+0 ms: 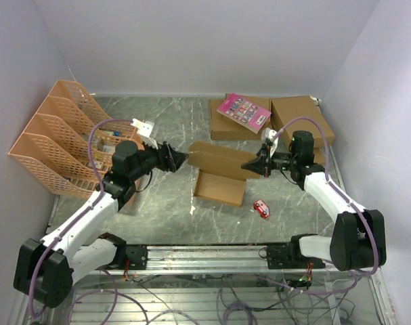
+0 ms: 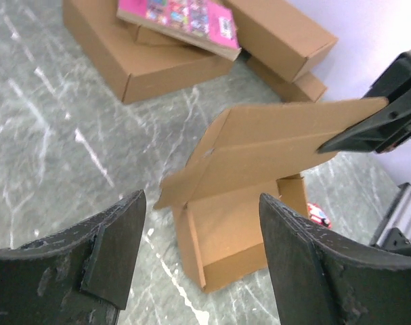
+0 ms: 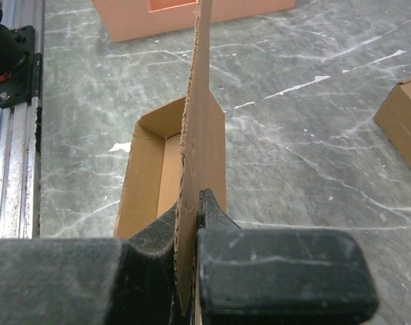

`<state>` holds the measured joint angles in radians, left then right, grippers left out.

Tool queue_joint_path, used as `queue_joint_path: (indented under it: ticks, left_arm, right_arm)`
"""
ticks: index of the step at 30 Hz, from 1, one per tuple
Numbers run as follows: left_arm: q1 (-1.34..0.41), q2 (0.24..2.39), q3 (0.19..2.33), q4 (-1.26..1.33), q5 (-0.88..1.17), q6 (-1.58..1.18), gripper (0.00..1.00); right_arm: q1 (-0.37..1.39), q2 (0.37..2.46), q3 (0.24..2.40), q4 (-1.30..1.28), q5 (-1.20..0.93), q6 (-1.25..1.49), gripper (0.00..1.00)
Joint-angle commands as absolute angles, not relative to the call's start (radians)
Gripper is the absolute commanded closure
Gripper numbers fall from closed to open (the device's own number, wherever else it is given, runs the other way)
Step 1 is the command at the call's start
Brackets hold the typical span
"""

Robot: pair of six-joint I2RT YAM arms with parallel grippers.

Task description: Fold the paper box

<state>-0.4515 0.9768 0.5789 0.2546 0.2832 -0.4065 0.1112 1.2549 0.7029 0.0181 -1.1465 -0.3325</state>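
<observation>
Open tabletop left of and before the paper box; obstructions: its raised lid, orange file racks left, larger boxes behind, red item right-front.

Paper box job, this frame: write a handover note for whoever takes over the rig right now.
Left tool: open, empty, pointed at the lid panel's end opposite the right tool.
Right tool: shut on the edge of the raised lid panel.
Plain brown thin cardboard paper box: mid-table, with the tray walls standing. The lid panel is held tilted above the tray, not closed.
Done: tray formed.
Left: lower the lid and tuck its flaps, probably with the left tool guiding.
</observation>
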Motion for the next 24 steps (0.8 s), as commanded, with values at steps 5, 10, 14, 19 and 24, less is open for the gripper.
queue_joint_path:
  ticks: [5,10,14,19,24]
  left_arm:
    - [-0.401,1.151,0.917,0.039,0.731,-0.07,0.3]
    - [-0.403,1.273,1.096,-0.158,0.816,0.201,0.3]
    - [-0.472,1.398,1.25,-0.385,0.816,0.367,0.31]
    - [-0.631,1.529,1.402,-0.625,0.636,0.567,0.31]
    - [-0.66,1.578,1.458,-0.642,0.639,0.594,0.32]
  right_arm:
    - [0.106,1.274,0.754,-0.077,-1.228,-0.437,1.0]
    - [0.106,1.292,0.784,-0.16,-1.251,-0.513,1.0]
    - [0.106,1.296,0.792,-0.18,-1.27,-0.538,1.0]
    - [0.106,1.304,0.803,-0.208,-1.277,-0.568,1.0]
    - [0.106,1.305,0.804,-0.219,-1.282,-0.578,1.0]
